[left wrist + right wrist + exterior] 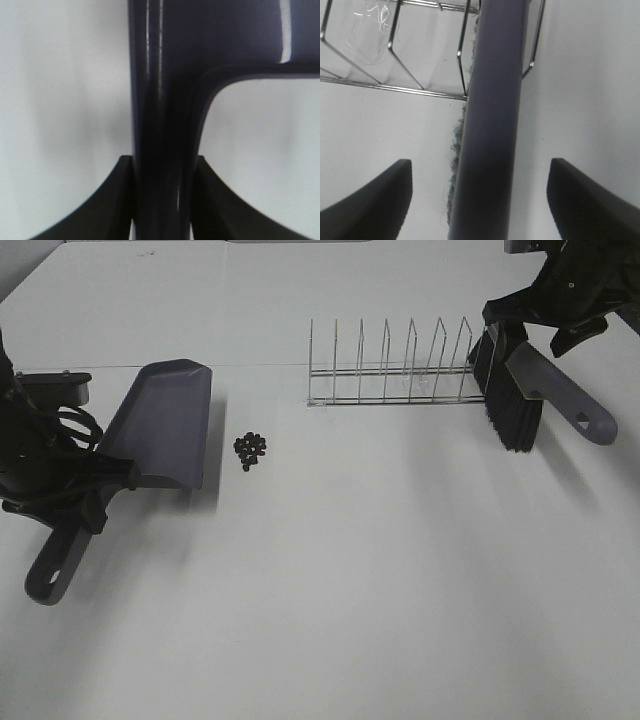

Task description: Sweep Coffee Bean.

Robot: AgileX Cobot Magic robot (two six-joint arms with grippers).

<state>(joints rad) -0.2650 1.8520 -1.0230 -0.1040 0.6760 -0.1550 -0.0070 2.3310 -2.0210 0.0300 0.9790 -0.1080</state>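
The coffee bean (250,448) pile is a small dark cluster on the white table, just right of the dustpan (160,425). My left gripper (85,505) is shut on the dustpan's handle (160,125), with both fingers pressed against it, and the pan's mouth faces the beans. At the far right the brush (515,405) stands bristles down against the end of the wire rack (390,375). My right gripper (520,325) is over its top. In the right wrist view the jaws straddle the brush's back (492,100) with a gap on each side.
The wire rack (395,60) with several upright dividers stands at the back right, touching the brush's bristles. The brush's grey handle (580,415) sticks out towards the right edge. White table surface lies between the beans and the brush.
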